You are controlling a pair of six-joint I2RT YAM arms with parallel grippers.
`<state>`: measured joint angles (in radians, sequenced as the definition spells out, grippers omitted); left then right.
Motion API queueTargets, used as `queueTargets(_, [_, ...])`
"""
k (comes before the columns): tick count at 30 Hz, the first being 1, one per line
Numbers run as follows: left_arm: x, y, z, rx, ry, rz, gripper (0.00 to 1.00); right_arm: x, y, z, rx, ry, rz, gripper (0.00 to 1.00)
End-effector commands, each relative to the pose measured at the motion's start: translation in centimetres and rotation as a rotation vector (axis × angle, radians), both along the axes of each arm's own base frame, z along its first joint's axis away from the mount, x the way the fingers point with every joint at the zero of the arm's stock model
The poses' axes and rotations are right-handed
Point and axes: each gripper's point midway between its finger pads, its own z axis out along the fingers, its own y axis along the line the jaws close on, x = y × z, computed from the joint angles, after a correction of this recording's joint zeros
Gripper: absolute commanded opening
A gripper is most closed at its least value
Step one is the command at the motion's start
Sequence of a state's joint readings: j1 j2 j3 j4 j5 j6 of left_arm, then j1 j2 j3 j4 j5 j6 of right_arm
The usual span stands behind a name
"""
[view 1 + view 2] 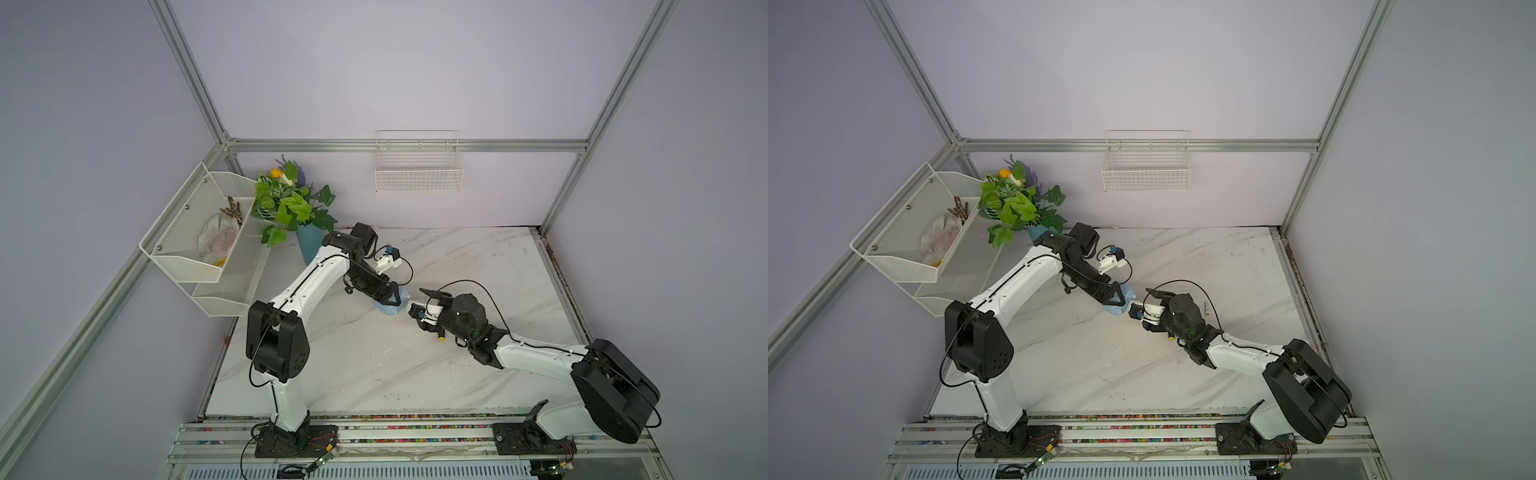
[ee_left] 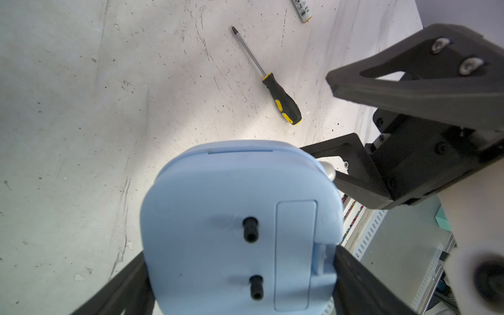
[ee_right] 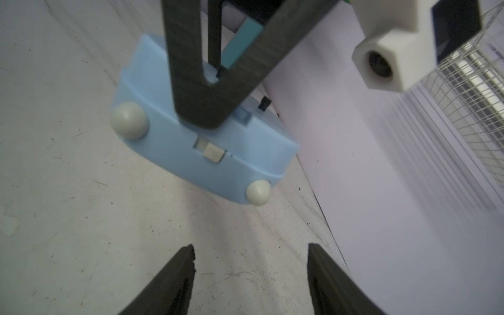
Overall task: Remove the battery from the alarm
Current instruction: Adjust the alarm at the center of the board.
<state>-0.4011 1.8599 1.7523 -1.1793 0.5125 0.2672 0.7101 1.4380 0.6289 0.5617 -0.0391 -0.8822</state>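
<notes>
Battery point(image 2: 304, 11) lies loose on the marble table point(image 2: 109, 109), outside both pairs of jaws, a little past the tip of the screwdriver point(image 2: 283, 102) and well apart from the alarm point(image 2: 218, 207). The left gripper point(image 2: 237, 270) is clamped on the alarm's two sides, holding it off the table with its blue back toward the wrist camera. The right gripper point(image 3: 251, 246) faces the alarm's footed edge from nearby, jaws spread and empty, touching nothing.

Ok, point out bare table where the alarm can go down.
Free: the front strip of table between both arm bases, and the far right corner by the wall. Crowded: around the alarm, with screwdriver and battery nearby.
</notes>
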Motion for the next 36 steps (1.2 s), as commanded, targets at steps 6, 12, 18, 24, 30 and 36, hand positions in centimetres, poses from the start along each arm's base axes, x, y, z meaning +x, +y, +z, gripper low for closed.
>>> queueTargets(6, [-1.6, -0.2, -1.6, -0.013, 0.091, -0.030, 0.87, -0.8, 2.7, 2.7, -0.026, -0.164, 0.058, 0.71])
queueTargets(12, [-1.5, -0.3, -1.7, -0.016, 0.098, -0.030, 0.86, -0.5, 3.5, 3.0, -0.071, -0.265, 0.039, 0.72])
queueTargets(18, [-1.6, -0.5, -1.6, -0.028, 0.099, -0.034, 0.86, 0.0, 4.2, 2.1, -0.121, -0.329, 0.023, 0.72])
queueTargets(24, [-1.7, -0.5, -1.5, -0.029, 0.098, -0.036, 0.87, 0.3, 4.8, 2.4, -0.148, -0.385, 0.027, 0.71])
queueTargets(30, [-1.6, -0.4, -1.8, -0.019, 0.104, -0.031, 0.87, 0.3, 5.3, 2.6, -0.185, -0.412, 0.044, 0.69])
queueTargets(36, [-1.6, -0.4, -2.0, -0.009, 0.105, -0.029, 0.86, 0.3, 5.5, 2.0, -0.221, -0.382, 0.056, 0.57])
